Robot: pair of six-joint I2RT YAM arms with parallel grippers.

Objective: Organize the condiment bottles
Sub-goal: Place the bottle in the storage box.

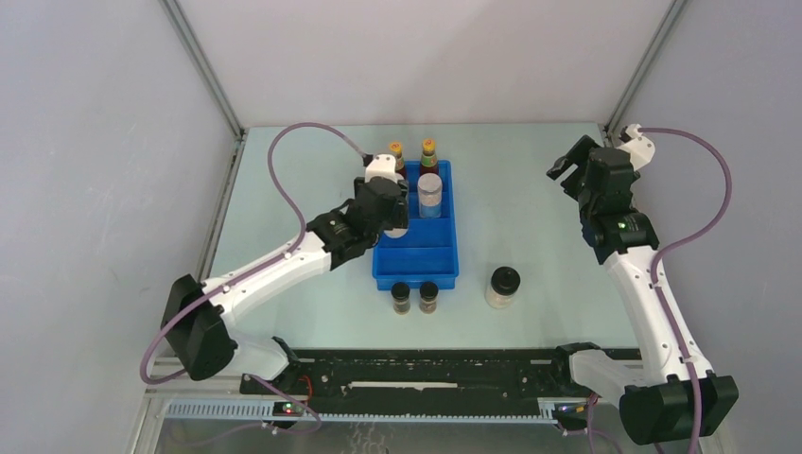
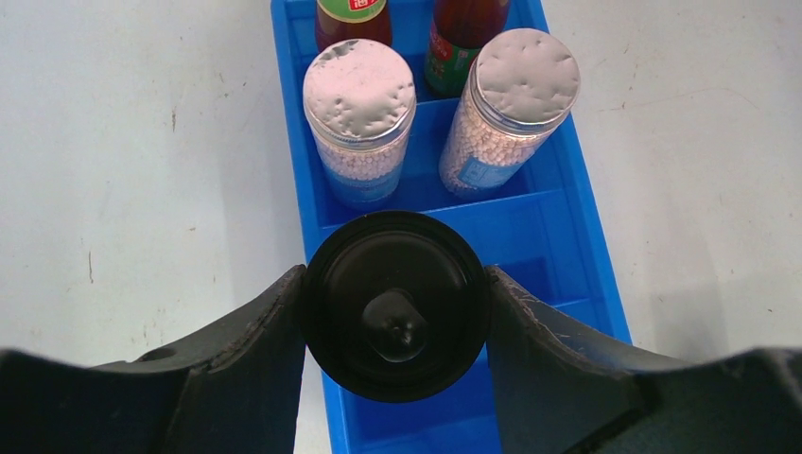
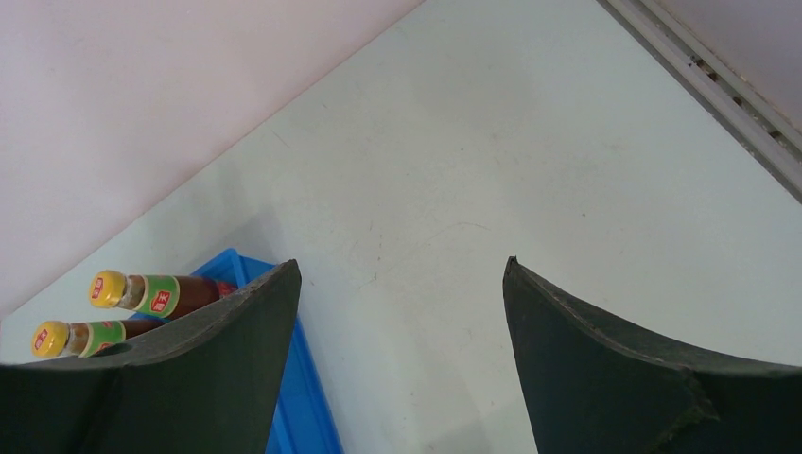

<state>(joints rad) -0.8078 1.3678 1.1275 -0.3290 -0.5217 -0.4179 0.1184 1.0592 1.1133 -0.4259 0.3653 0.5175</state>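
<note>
My left gripper (image 2: pixel 395 284) is shut on the black lid of a pale black-lidded jar (image 2: pixel 395 312) and holds it over the left side of the blue tray (image 2: pixel 586 248), just in front of two grey-lidded blue-labelled jars (image 2: pixel 359 123) (image 2: pixel 511 113). Two red sauce bottles (image 1: pixel 395 156) (image 1: pixel 428 151) stand in the tray's far compartment. A second pale black-lidded jar (image 1: pixel 502 286) stands on the table right of the tray. Two tiny dark jars (image 1: pixel 401 298) (image 1: pixel 428 297) stand at the tray's near end. My right gripper (image 1: pixel 570 170) is open and empty at the far right.
The tray's (image 1: pixel 416 270) near compartments hold nothing. The enclosure's walls and metal frame (image 1: pixel 624 104) stand close behind my right gripper. In the right wrist view the red sauce bottles (image 3: pixel 161 295) and a tray edge (image 3: pixel 303 397) show at lower left.
</note>
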